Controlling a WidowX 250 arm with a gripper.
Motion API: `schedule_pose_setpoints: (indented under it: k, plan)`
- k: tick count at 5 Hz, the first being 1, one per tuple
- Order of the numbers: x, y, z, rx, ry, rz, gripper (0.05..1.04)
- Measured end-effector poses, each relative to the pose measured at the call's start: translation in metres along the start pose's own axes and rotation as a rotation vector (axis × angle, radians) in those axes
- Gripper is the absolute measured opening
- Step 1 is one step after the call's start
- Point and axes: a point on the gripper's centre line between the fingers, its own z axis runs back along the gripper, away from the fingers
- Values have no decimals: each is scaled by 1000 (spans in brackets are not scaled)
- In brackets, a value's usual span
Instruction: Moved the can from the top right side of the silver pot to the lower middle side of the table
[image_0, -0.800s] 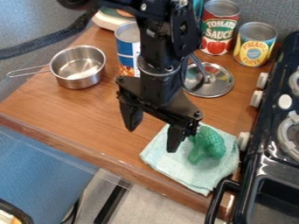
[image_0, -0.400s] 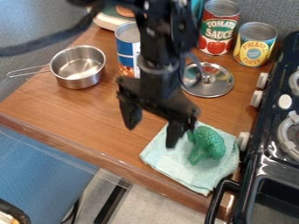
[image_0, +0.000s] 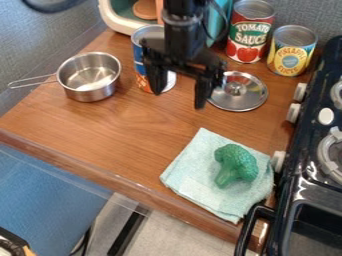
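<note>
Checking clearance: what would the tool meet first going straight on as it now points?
Probably the wooden tabletop, as the tool points down; depth is unclear, so it might catch the blue can.

From my station I find the gripper (image_0: 179, 100) hiding part of the blue can (image_0: 138, 56) and the lid's (image_0: 244, 97) left rim, while the view's far edge crops the arm (image_0: 180, 32), its right edge the stove (image_0: 308, 130), and something unclear (image_0: 9, 246) is cut off near left.
</note>
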Motion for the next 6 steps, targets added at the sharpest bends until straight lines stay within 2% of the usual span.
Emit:
schedule_pose_setpoints:
  k: [1,2,3,5,6]
  plan:
    - [41,21,2,3,-46,38,1001]
    - [74,34,14,-2,-101,67,1001]
    - [92,49,23,6,-120,99,1001]
    - [105,78,-3,33,-79,145,1001]
    - [115,82,-9,41,-83,150,1001]
